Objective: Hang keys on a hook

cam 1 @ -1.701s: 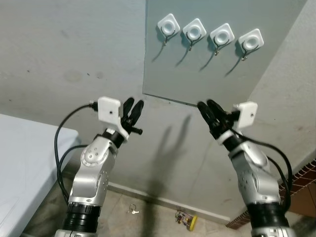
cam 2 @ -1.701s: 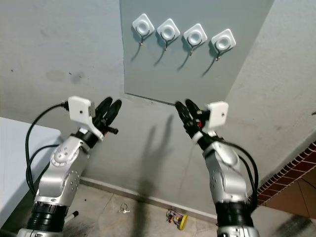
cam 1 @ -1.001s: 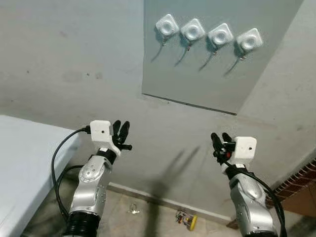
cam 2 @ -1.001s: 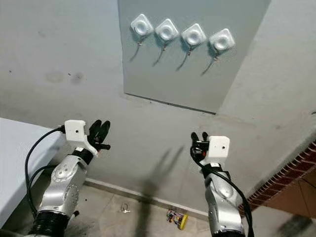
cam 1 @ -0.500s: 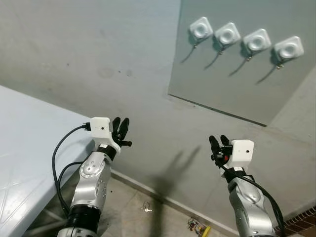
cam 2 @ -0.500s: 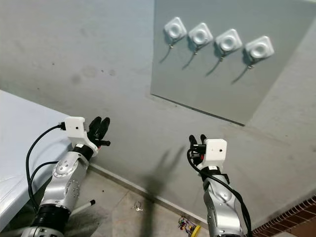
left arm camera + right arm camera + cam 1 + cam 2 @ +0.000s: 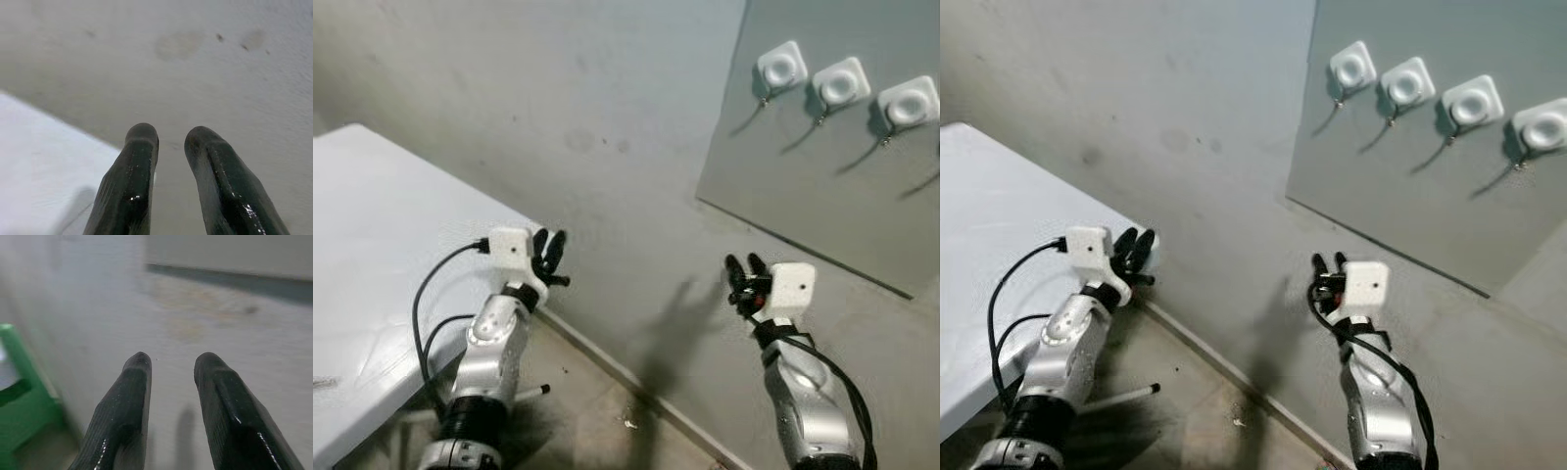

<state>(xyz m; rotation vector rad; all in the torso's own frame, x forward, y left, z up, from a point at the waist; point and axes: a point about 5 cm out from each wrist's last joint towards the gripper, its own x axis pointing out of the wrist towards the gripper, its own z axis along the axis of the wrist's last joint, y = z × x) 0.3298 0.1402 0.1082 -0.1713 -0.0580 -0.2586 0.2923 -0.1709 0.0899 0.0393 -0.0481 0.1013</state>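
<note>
Both arms have lowered; left gripper [image 7: 548, 245] and right gripper [image 7: 744, 270] fingers apart, empty.

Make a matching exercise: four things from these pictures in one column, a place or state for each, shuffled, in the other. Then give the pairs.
Things:
1. white square wall hooks
2. white tabletop
3. left gripper with two black fingers
4. small metal keys

Places or states:
A. on the floor by the wall's base
B. on the grey panel, nothing hanging
C. open, holding nothing
D. on the robot's left

Pairs: 1-B, 2-D, 3-C, 4-A
</note>
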